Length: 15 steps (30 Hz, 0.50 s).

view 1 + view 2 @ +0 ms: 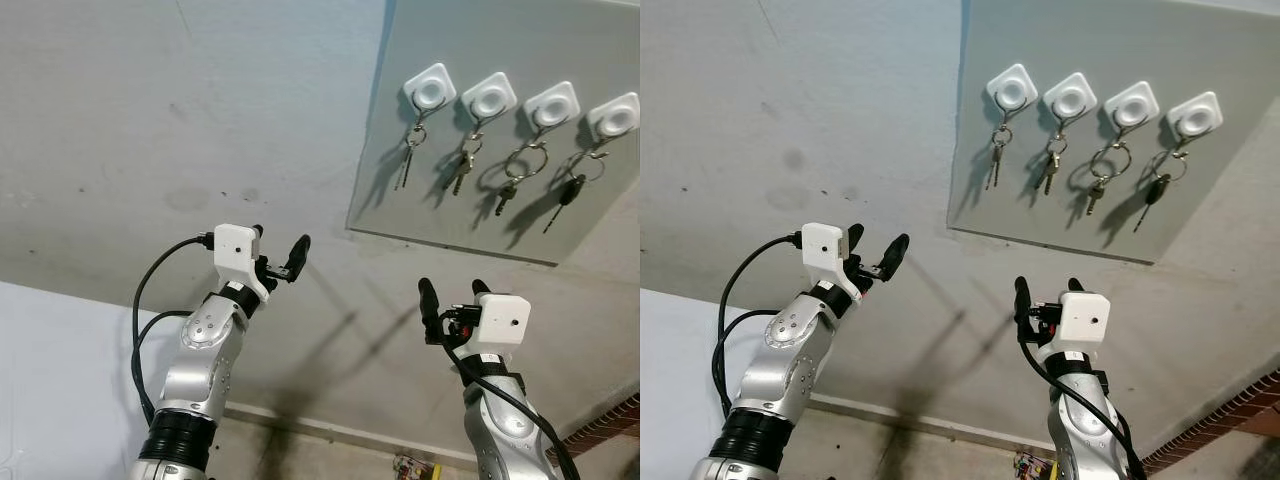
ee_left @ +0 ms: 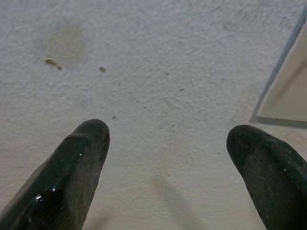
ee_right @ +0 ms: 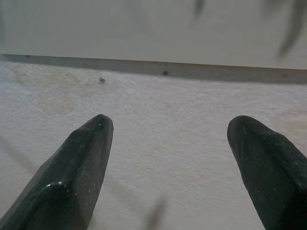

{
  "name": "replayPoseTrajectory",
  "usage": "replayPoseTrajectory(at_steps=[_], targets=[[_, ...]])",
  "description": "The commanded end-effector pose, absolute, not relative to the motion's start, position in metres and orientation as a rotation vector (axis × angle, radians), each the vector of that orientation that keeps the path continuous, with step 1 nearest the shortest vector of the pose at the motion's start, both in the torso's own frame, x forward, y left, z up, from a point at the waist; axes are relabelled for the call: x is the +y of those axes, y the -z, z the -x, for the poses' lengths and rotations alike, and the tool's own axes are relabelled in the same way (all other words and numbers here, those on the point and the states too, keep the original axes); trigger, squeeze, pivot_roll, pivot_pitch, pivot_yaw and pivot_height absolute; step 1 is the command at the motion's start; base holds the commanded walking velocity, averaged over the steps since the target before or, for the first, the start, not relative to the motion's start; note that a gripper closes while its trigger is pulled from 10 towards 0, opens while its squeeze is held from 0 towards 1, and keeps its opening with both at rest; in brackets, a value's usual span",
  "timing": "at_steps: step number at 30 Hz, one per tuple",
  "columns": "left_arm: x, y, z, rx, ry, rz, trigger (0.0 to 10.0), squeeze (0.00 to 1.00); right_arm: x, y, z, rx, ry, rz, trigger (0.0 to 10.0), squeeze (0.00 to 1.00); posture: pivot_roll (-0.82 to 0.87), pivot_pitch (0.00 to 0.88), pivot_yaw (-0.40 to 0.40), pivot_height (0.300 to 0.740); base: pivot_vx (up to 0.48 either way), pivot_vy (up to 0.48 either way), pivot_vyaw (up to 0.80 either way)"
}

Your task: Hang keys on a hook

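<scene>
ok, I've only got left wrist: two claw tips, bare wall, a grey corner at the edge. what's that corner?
Observer: It is a grey board mounted on the wall, with four white hooks in a row along its top.
Operator: any hook free?
Observer: No. A set of keys hangs from each of the four.
Operator: right claw carrying anything?
Observer: No. The right claw is open and empty, raised toward the wall just below the board's lower edge.
</scene>
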<state>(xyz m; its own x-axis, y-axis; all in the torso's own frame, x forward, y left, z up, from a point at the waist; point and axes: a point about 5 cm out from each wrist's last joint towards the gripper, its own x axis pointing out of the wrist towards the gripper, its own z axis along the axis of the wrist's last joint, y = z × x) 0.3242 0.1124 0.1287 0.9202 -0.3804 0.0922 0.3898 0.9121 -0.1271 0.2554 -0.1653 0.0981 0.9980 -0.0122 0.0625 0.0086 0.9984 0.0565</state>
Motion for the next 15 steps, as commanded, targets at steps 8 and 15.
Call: replayPoseTrajectory(at_steps=[8, 15], targets=[[0.119, -0.108, -0.312, -0.002, 0.388, 0.128, 10.0, 0.0, -0.171, -0.091, -0.244, -0.04, 0.029, -0.034, 10.0, 0.0, -0.07, 0.016, -0.01, 0.74, 0.0, 0.0, 0.0], [0.122, -0.106, -0.307, 0.017, 0.392, 0.133, 10.0, 0.0, -0.171, -0.09, -0.238, -0.034, 0.036, -0.039, 10.0, 0.0, -0.07, 0.031, -0.003, 0.74, 0.0, 0.0, 0.0]])
